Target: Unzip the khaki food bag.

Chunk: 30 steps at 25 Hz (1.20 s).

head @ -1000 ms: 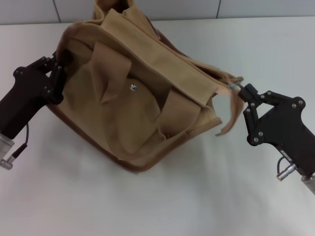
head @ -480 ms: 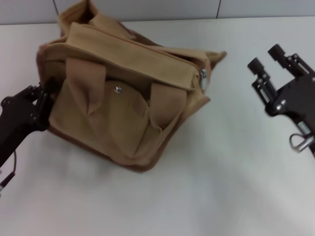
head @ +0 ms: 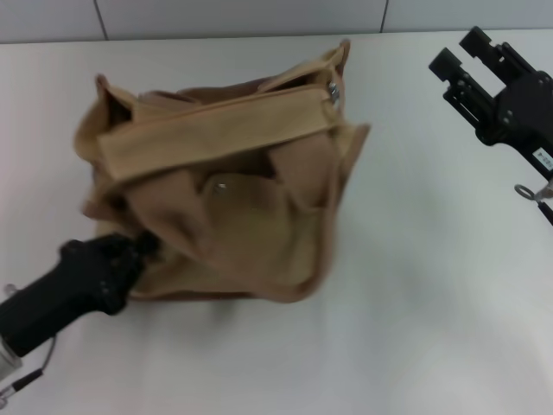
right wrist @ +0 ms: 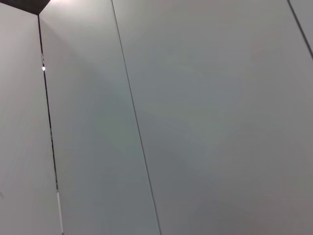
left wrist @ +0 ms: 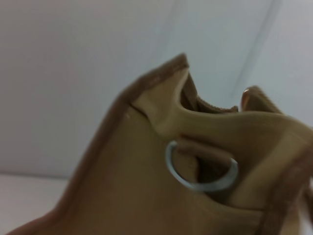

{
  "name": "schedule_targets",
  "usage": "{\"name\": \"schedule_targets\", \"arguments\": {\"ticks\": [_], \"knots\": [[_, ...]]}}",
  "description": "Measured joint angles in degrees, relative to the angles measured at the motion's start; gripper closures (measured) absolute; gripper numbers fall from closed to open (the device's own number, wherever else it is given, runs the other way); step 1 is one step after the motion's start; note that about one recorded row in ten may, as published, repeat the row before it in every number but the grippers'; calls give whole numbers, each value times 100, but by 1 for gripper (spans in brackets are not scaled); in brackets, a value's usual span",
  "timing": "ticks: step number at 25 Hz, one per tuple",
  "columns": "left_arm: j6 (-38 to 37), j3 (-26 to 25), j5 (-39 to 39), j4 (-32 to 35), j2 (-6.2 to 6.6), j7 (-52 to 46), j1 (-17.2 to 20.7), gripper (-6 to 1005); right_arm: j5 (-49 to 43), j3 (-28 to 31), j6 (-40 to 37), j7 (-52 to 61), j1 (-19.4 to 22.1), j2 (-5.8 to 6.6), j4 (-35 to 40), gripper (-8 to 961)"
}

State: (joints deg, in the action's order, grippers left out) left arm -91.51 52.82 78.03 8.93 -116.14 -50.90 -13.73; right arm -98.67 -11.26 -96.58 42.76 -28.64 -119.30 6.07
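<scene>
Khaki canvas slumps at the middle of the white table (head: 415, 328): the khaki food bag (head: 233, 199) lies tipped, its long top flap running from nine toward two o'clock, the silver zipper pull (head: 332, 93) at its two o'clock corner. A second ago the right gripper (head: 467, 54) was pinching at that end of the bag; since then it has swung up and away to the two o'clock edge, fingers spread wide and empty, so I judge the pulling stroke finished and the mouth likely open. The bag has meanwhile rolled toward the robot. The left gripper (head: 143, 246) stays dug into the seven o'clock corner, apparently clamping fabric; its wrist view shows a metal ring (left wrist: 200, 171) close by.
</scene>
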Motion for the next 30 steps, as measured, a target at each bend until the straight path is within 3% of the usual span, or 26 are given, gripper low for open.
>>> {"name": "schedule_targets", "arguments": {"ticks": [5,8,10,11,12,13,14,15,16,17,18,19,20,21,22,23,25,26,30], "knots": [[-14,9,616,255,-42,-976,-287,881,-3,-57,117,71,-134,2,58,341],[-12,7,695,331,-72,-1013,-315,862,-3,-75,98,75,-158,3,69,247],[-81,-3,698,424,-25,-1025,-253,823,-3,-78,38,125,-145,3,110,188],[-303,-11,701,538,127,-1055,-161,804,7,-68,6,380,-115,7,255,159],[-303,-11,701,538,127,-1055,-161,785,7,-68,6,380,-115,7,255,159],[-472,-22,699,582,244,-1067,-125,766,16,-62,6,578,-101,10,362,159],[-865,-13,710,639,505,-1071,-72,747,21,-66,-8,1051,-91,11,610,159],[-865,-13,710,639,505,-1071,-72,728,21,-66,-8,1051,-91,11,610,159],[-1167,5,826,668,754,-1072,-71,708,-34,-158,-129,1413,-81,14,937,159],[-1167,5,826,668,754,-1072,-71,689,-34,-158,-129,1413,-81,14,937,159],[-1288,8,916,672,854,-1072,-82,670,-91,-275,-247,1585,-72,16,1143,160],[-1619,8,1189,681,1069,-1072,-141,628,-249,-745,-603,1913,-49,41,1700,160],[-1619,8,1189,681,1069,-1072,-141,586,-329,-1023,-798,2047,-40,62,1940,160],[-1970,9,1420,719,1185,-1081,-198,545,-409,-1316,-1013,2155,-35,91,2153,160],[-2057,11,1458,756,1215,-1096,-217,503,-409,-1316,-1013,2155,-35,91,2153,160],[-2180,20,1518,806,1231,-1123,-235,461,-561,-2016,-1495,2270,-37,172,2479,160],[-2278,39,1560,968,1220,-1212,-239,386,-592,-2345,-1711,2277,-55,209,2557,160],[-2280,51,1559,1112,1182,-1279,-235,348,-621,-2851,-2046,2282,-108,254,2630,160],[-2282,40,1558,1152,1159,-1296,-266,222,-622,-3239,-2161,2293,-188,235,2622,161]]}}
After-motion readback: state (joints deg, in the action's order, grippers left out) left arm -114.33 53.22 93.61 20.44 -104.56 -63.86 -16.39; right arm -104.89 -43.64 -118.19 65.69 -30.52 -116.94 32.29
